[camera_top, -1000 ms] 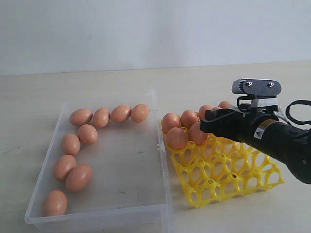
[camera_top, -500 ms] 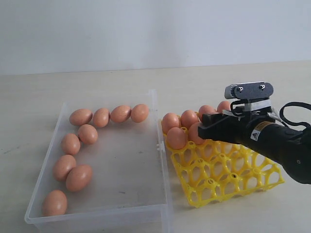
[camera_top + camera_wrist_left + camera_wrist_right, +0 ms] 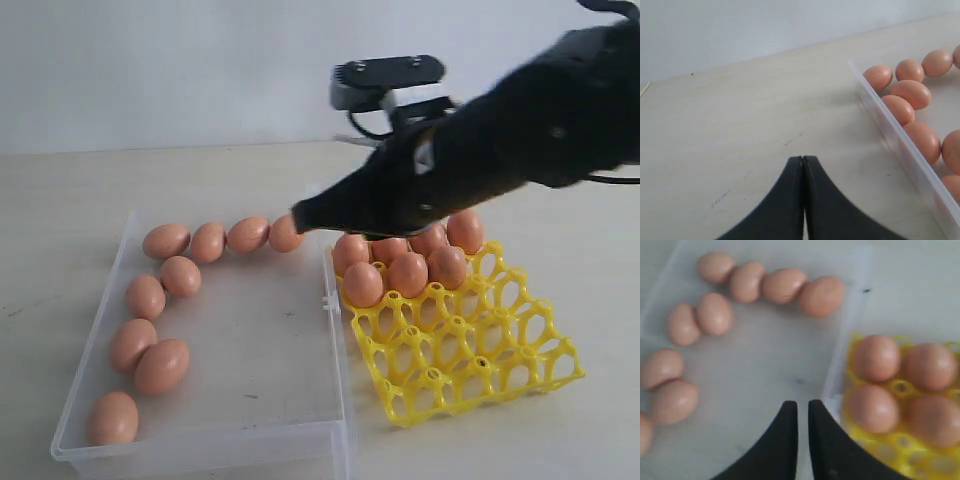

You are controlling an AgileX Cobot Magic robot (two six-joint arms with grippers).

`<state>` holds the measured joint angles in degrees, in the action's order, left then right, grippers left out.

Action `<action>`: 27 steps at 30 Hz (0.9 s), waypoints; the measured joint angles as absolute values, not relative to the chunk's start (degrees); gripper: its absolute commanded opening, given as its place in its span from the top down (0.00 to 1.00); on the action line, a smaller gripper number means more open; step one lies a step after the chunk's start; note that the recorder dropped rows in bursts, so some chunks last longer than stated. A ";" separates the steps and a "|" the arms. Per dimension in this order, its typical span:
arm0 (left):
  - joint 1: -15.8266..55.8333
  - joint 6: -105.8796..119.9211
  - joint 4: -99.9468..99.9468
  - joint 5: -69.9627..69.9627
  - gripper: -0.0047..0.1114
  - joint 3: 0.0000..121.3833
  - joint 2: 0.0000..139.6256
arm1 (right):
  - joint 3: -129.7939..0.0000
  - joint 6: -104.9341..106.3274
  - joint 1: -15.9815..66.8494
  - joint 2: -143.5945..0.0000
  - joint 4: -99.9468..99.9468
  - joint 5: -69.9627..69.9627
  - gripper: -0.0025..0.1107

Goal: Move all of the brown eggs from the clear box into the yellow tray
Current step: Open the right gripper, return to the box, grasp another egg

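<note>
1. The brown eggs (image 3: 247, 234) are split between two places. Nine lie loose in the clear box (image 3: 255, 340), four in a row along its far wall and five curving down its left side. Seven sit in cups in the far rows of the yellow tray (image 3: 470, 350), which stands just beside the box on its right.
2. The task looks a little under half done, and the tray's nearer cups are empty.
3. The likely trouble is the end egg (image 3: 280, 236) of the far row, nearest the tray. The right gripper (image 3: 803, 407) has its fingers drawn almost together, with only a sliver between them and nothing held. Coming down like that, it would poke the egg and roll it into its neighbours (they lie touching, so one nudge moves several).
4. The forearm also passes high over the filled cups, but a deep dip there could knock a seated egg.
5. The right arm stretches in from the right, across the tray, and slants down towards the box's far right corner. Its tip is well above the eggs and touches none.
6. The left gripper (image 3: 802, 160) is closed tip to tip on nothing. It hangs over the bare table (image 3: 730, 125) outside the box.
</note>
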<state>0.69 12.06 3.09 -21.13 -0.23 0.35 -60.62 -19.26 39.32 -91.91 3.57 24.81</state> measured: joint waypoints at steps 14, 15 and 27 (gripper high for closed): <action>0.69 12.06 3.09 -21.13 0.96 -0.23 0.35 | -79.89 -26.60 46.72 -117.96 -34.20 28.98 0.39; 0.69 12.06 3.09 -21.13 0.96 -0.23 0.35 | -80.48 -27.48 46.76 -118.63 -34.20 28.98 0.39; 0.69 12.06 3.09 -21.13 0.96 -0.23 0.35 | -87.56 -30.90 49.20 -125.45 -35.08 32.23 0.39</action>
